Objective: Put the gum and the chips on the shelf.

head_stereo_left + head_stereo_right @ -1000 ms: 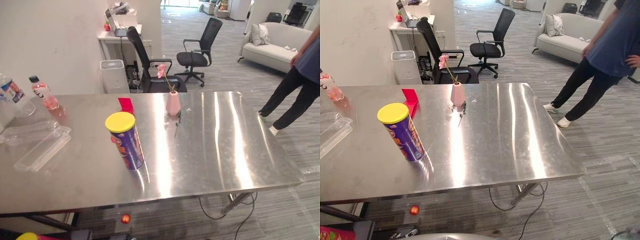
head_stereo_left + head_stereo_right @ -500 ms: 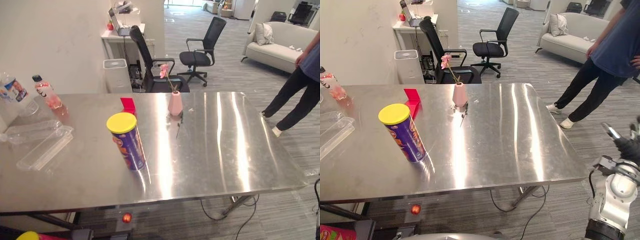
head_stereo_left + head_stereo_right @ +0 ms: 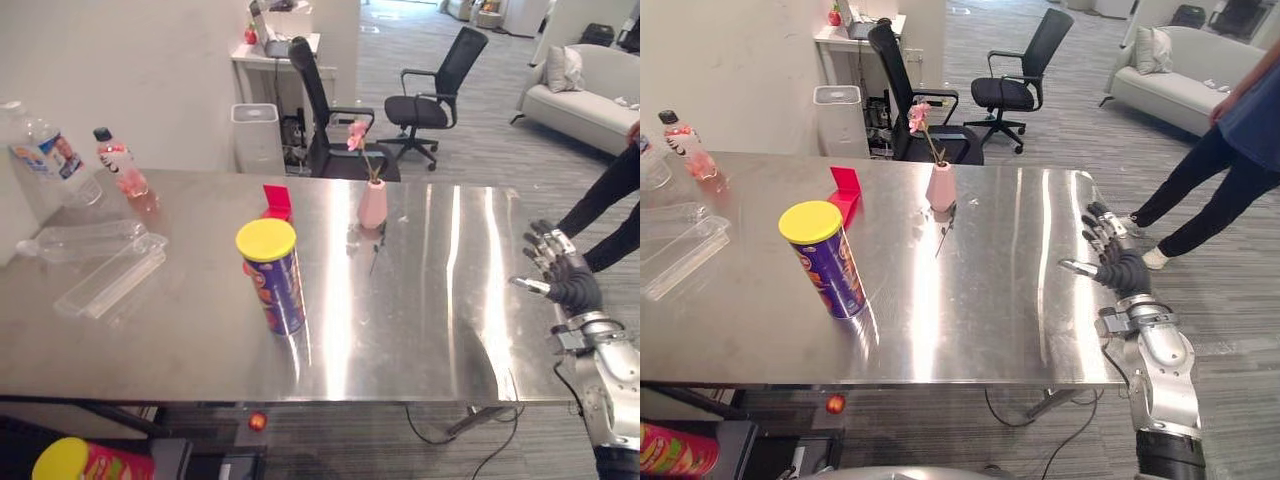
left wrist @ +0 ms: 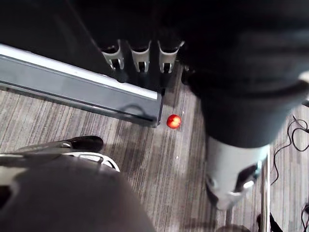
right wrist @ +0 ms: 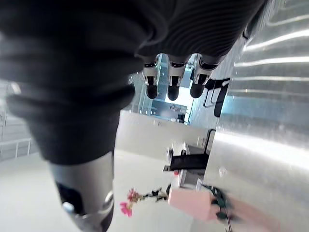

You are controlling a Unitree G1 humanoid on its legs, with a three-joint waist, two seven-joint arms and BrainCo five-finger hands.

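spanning the view, the steel table carries the purple chips can upright near its middle, untouched. the right hand has risen to the table's right edge, fingers spread, empty, so the reach is only starting. the red gum box sits behind the can. the left hand hangs low, fingers straight.

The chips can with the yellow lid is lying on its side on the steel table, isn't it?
Not quite. The chips can is standing upright, not lying on its side. Its yellow lid faces up, as the left eye view shows. It is indeed on the steel table.
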